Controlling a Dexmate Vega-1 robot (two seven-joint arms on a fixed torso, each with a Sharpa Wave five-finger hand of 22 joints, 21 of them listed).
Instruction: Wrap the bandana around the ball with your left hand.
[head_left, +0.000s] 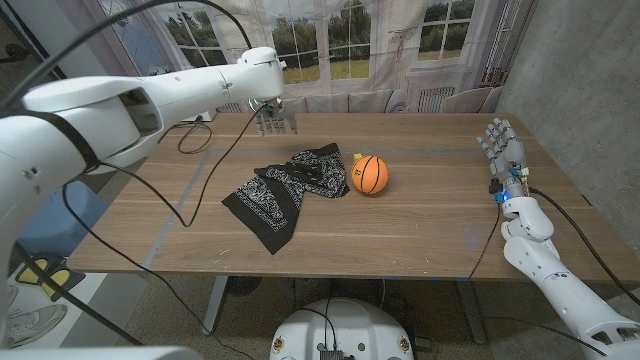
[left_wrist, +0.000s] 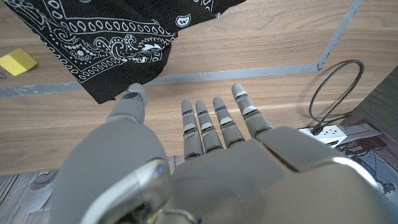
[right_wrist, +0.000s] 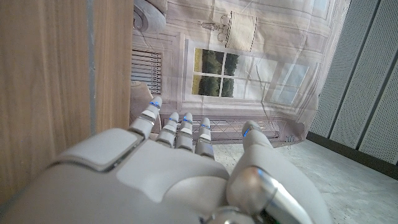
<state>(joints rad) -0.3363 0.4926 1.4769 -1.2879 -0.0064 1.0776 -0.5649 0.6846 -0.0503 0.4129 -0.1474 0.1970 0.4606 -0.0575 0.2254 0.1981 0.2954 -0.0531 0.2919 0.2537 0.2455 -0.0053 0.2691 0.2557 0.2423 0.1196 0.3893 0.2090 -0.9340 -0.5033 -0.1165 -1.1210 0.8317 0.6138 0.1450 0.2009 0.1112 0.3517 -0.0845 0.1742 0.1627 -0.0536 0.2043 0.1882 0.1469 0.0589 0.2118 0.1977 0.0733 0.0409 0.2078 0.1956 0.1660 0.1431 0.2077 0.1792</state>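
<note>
Black paisley bandana (head_left: 285, 187) lay crumpled mid-table, touching small orange basketball (head_left: 369, 174) on its right. Left hand (head_left: 275, 119) hovered beyond bandana, fingers spread, holding nothing. Right hand (head_left: 503, 143) spread at table's right edge. Judgement: cloth light, limp, drapes easily; ball would roll; best pinch near corner.

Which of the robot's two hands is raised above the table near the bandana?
The left hand: it hovers open behind the black bandana, while the right hand waits at the table's right edge.
</note>
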